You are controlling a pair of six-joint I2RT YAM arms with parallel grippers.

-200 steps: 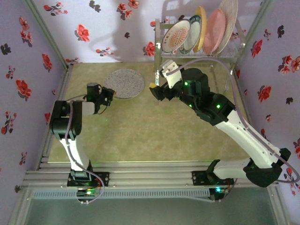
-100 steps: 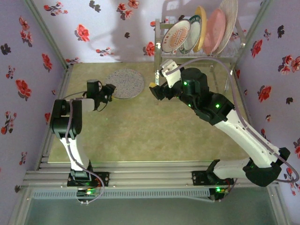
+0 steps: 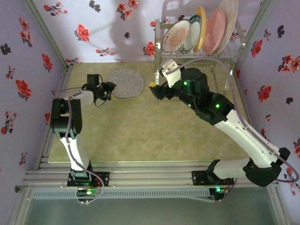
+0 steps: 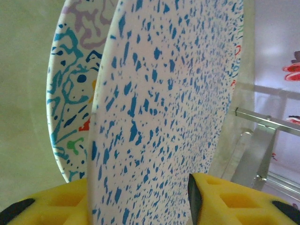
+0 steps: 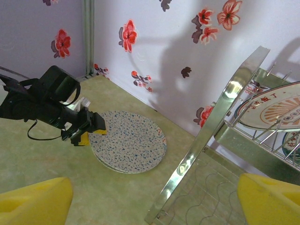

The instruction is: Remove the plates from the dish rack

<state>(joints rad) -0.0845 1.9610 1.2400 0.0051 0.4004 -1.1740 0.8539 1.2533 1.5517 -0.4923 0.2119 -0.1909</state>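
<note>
Top external view is showing the dish rack (image 3: 200,55) standing at the far right of the tabletop (image 3: 140,131), against the flowered back wall. Five plates are leaning upright between its dividers. From left to right they are the white plate with orange rays (image 3: 176,36), the teal-rimmed plate (image 3: 193,32), the yellow-orange plate (image 3: 200,24), the pink plate (image 3: 213,32) and a large cream plate (image 3: 228,18). The blue-speckled plate (image 3: 125,83) is lying flat on the tabletop, left of the rack and well apart from it.

The left claw (image 3: 108,90) is reaching in low at that plate's left rim. Left wrist view is showing its two yellow fingers (image 4: 51,206) standing apart on either side of the speckled rim, the gap between them wider than the rim is thick. Whether either pad is touching the plate cannot be told. A second plate with blue and teal squiggles (image 4: 70,93) is lying under the speckled one, its edge sticking out to one side.

The right claw (image 3: 160,78) is hovering above the tabletop near the rack's left end, on its near side, with its jaws standing wide apart and holding nothing. Right wrist view is looking past its yellow fingertips (image 5: 33,201) at the left claw, the speckled plate and the rack's shiny frame, with the orange-rayed plate sitting in the wires.
</note>
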